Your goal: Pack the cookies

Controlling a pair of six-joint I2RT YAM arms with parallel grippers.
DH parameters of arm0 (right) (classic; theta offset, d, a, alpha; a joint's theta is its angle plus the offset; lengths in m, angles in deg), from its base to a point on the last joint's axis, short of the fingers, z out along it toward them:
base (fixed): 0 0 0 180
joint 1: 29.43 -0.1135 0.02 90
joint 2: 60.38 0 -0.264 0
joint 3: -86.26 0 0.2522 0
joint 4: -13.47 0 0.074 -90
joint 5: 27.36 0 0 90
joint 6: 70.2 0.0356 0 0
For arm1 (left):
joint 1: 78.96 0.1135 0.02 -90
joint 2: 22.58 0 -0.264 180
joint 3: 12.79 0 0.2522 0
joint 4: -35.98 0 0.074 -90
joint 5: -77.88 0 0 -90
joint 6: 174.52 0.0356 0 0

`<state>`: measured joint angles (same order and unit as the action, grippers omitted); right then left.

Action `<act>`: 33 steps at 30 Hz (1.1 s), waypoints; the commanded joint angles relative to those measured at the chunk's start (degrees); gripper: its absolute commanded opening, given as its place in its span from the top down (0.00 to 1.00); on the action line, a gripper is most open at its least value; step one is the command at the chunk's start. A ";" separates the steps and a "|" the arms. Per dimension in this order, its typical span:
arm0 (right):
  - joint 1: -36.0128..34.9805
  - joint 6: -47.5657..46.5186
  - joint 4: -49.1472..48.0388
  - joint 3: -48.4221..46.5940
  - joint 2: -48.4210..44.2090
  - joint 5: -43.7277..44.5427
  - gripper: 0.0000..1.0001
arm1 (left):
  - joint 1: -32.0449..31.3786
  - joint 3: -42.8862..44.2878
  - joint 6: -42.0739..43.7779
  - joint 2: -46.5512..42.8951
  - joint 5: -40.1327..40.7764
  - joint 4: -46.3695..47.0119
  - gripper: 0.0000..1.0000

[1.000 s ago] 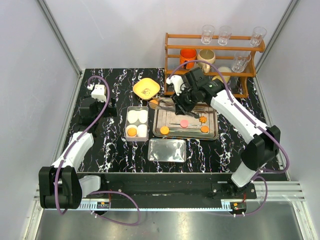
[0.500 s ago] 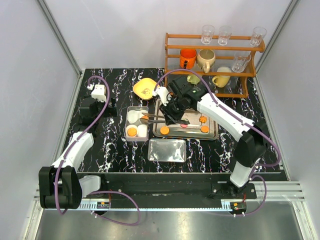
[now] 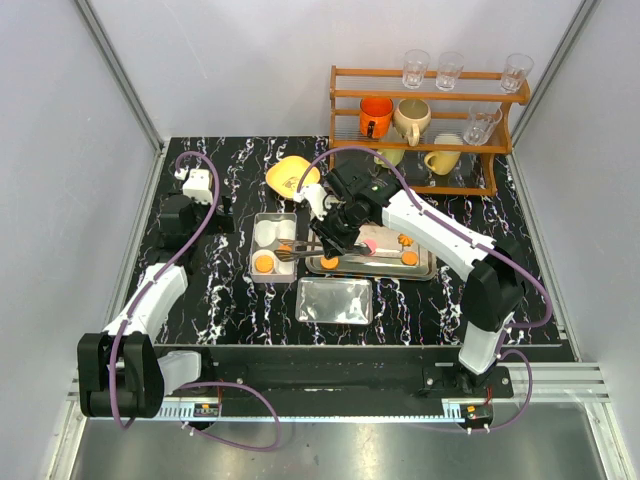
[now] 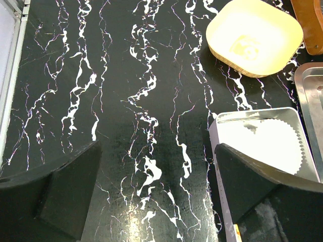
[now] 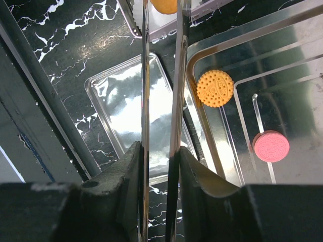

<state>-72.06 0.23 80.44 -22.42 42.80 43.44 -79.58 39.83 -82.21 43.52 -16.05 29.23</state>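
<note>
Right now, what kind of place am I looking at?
Likely a robot test cell dressed as a kitchen: a wooden rack of mugs and glasses, a metal tray of cookies, tongs in the right pincer.

Left gripper (image 4: 156,156) spread wide above marble table (image 4: 75,75). Tin (image 4: 218,130) holding white paper cup (image 4: 262,143) below and to the right of its right finger (image 4: 262,186), not touching. Yellow bowl (image 4: 255,35) ahead-right.

Pale grey walls (image 3: 230,60) enclose a black, white-veined marble table (image 3: 220,290); at its far right corner stands a wooden rack (image 3: 470,74) of glasses (image 3: 416,68) and mugs (image 3: 376,115)
</note>
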 commanded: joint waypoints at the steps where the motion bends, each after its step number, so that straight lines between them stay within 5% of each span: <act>1: -1.22 0.85 -1.35 -1.24 0.09 -1.63 0.75 | 0.36 0.53 -0.11 -1.07 -0.30 2.93 0.01; 33: -1.84 0.68 -2.76 1.40 1.15 -0.49 0.68 | 0.36 0.00 0.24 -1.07 0.06 3.19 0.01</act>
<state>-73.33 0.58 79.39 -20.99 43.80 43.09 -79.58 39.83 -82.19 43.52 -16.03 29.23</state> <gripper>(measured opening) 0.360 0.987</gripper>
